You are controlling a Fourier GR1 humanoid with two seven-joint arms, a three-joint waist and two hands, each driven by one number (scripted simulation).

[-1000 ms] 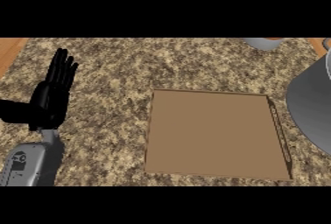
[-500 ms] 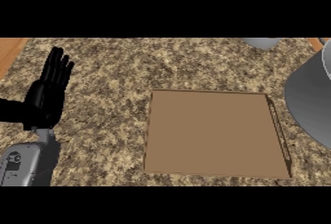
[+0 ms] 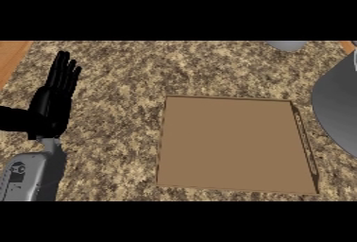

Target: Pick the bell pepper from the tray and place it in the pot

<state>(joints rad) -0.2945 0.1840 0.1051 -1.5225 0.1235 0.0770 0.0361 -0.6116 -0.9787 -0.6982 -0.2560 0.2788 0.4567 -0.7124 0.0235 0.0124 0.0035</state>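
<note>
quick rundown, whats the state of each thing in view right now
left hand: open, fingers straight and up, resting at the view's left, holding nothing
tray: flat on the counter, nothing showing in it
pot: at the right edge, only partly in view, contents not visible
bell pepper: not visible
right hand: not in view

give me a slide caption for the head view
Empty brown tray on granite counter, left hand resting open beside it.

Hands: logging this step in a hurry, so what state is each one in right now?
Left hand: open, fingers straight and pointing up, holding nothing, resting at the view's left.
Right hand: not in view.
</note>
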